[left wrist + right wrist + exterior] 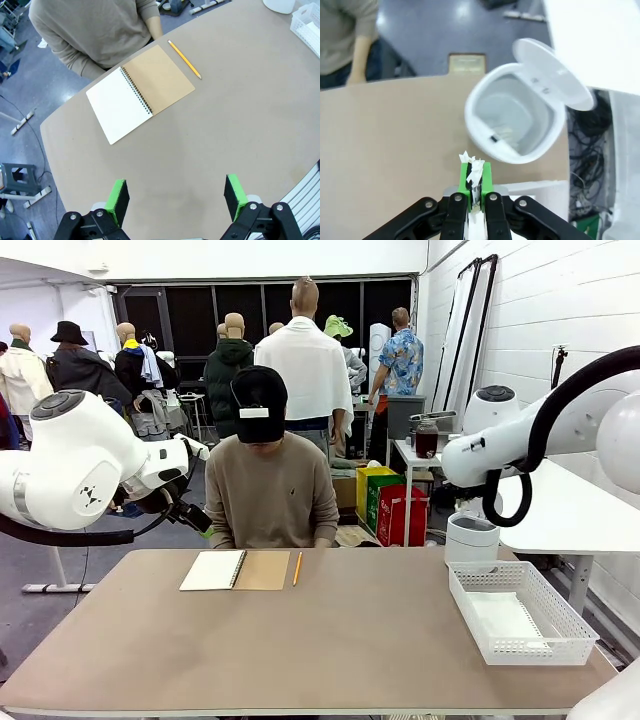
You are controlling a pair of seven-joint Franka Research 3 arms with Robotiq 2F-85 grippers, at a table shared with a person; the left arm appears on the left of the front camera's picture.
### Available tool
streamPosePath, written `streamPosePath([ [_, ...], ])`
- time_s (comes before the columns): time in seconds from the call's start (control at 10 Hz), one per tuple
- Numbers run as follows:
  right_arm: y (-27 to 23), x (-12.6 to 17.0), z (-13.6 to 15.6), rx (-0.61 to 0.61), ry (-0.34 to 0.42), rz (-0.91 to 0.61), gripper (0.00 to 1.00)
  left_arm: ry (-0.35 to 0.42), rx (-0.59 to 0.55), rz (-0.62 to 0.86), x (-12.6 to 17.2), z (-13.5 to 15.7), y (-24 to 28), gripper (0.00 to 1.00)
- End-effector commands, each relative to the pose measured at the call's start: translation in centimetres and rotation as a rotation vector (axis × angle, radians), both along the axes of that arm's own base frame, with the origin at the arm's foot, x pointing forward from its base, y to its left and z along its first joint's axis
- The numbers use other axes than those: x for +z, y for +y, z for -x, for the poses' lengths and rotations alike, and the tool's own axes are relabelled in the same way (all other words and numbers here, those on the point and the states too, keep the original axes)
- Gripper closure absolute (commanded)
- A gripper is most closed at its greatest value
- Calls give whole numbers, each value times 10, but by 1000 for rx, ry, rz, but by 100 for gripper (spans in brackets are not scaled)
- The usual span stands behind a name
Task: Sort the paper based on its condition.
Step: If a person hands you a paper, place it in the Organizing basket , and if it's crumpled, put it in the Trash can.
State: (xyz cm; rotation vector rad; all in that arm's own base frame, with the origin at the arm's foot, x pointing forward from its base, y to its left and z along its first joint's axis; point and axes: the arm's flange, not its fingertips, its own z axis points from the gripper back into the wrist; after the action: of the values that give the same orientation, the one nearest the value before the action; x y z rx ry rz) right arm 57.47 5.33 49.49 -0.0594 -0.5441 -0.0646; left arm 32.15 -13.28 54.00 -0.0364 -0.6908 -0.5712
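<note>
My right gripper point(476, 179) is shut on a torn, crumpled scrap of white paper point(471, 164) that sticks up between its green pads. It hangs above the table next to a round white bin point(512, 125) whose lid stands open. A flat white sheet point(505, 620) lies inside the white mesh basket point(560, 625) at the table's right. High over the table's left half, my left gripper point(175, 184) is open with nothing between its fingers.
An open spiral notebook point(235, 570) with a tan cover lies in front of the seated person point(270, 490), a yellow pencil point(297, 568) beside it. The white bin point(472, 538) stands at the table's far right edge, behind the basket.
</note>
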Motion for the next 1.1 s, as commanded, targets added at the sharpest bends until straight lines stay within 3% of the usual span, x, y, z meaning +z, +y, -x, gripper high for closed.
streamPosePath([
  [0.0, 4, -10, -16, -134, -7, 30, 100, 2, 1, 3, -1, 0, 1, 0],
  [1.0, -37, -45, -72, -227, -29, 12, 100, 2, 1, 3, -1, 0, 1, 0],
])
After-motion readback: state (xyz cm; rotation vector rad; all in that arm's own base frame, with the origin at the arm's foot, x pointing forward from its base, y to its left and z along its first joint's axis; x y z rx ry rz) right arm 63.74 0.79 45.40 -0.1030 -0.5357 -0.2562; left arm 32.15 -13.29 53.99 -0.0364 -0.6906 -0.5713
